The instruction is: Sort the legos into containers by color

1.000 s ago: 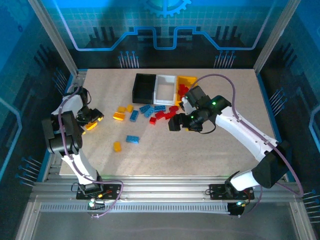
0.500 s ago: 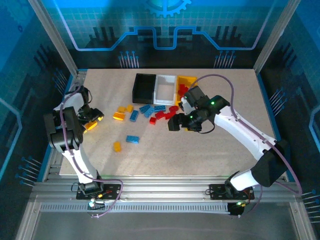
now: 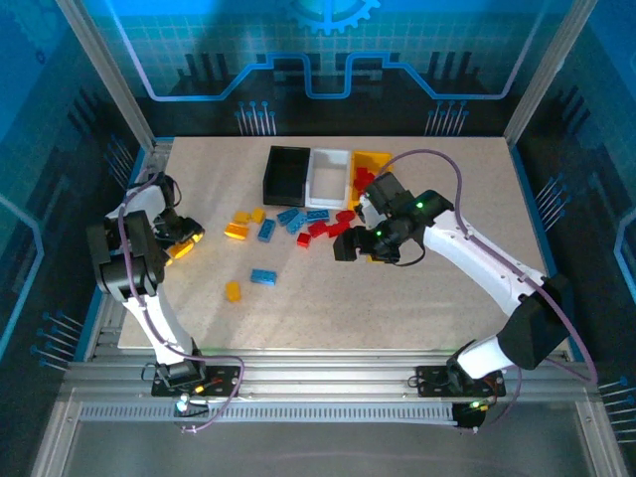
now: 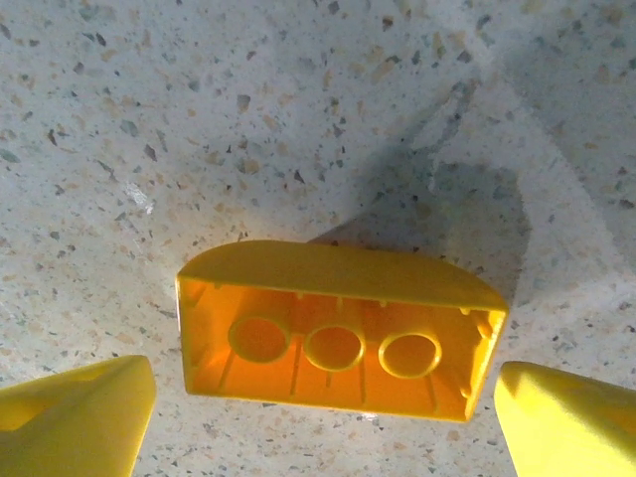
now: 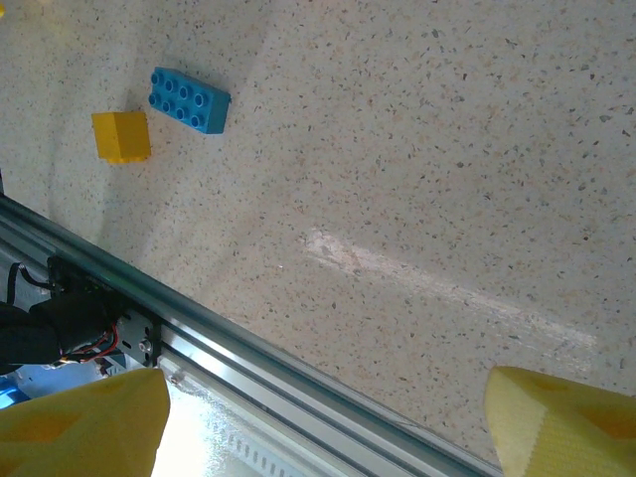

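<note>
- Yellow brick (image 4: 338,343) lies on the table (image 4: 199,119), low in the left wrist picture, hollow side showing.
- Left gripper (image 4: 323,412) sits around it, fingers spread, not touching yet.
- Left arm has leaned in a bit; no brick has moved. A grab looks next.
- Right gripper (image 5: 328,422) is spread and empty, near the red bricks (image 3: 320,230).

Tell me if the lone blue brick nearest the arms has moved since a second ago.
No. The blue brick sits in the same spot below the black bin, with the yellow brick beside it.
</note>
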Motion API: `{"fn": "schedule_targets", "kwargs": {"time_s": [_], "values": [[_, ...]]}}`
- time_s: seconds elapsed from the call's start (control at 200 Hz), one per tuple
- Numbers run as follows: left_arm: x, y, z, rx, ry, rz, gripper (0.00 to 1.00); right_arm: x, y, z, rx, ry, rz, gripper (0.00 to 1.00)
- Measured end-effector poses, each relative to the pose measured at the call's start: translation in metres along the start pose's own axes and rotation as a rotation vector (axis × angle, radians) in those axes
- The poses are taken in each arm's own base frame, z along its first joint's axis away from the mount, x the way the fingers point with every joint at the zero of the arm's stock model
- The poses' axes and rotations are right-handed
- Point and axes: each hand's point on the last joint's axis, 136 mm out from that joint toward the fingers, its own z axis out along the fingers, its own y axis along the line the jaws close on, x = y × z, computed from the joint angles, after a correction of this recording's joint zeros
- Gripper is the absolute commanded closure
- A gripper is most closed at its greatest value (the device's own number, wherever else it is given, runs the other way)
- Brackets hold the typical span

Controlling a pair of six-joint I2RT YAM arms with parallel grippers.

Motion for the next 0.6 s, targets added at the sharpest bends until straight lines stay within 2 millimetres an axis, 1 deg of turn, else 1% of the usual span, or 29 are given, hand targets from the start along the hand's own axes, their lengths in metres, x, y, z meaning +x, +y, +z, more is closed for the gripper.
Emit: {"fn": "schedule_targets", "kwargs": {"time_s": [0.185, 0.34, 0.445, 0.6], "values": [[-0.0027, -0.0021, 0.0005, 0.008, -0.01, -0.001, 0.21, 0.0, -0.0001, 0.0, 0.0, 0.0, 0.006, 0.18], [-0.0041, -0.0033, 0.0006, 0.013, -0.016, 0.002, 0.22, 0.0001, 0.0001, 0.0001, 0.0, 0.0, 0.01, 0.19], [-0.0042, -0.0034, 0.0006, 0.013, -0.016, 0.003, 0.27, 0.0002, 0.0001, 0.0001, 0.0, 0.0, 0.014, 0.19], [-0.0021, -0.005, 0.0013, 0.024, -0.006, 0.002, 0.29, 0.0002, 0.0, 0.0001, 0.001, 0.0, 0.014, 0.19]]}}
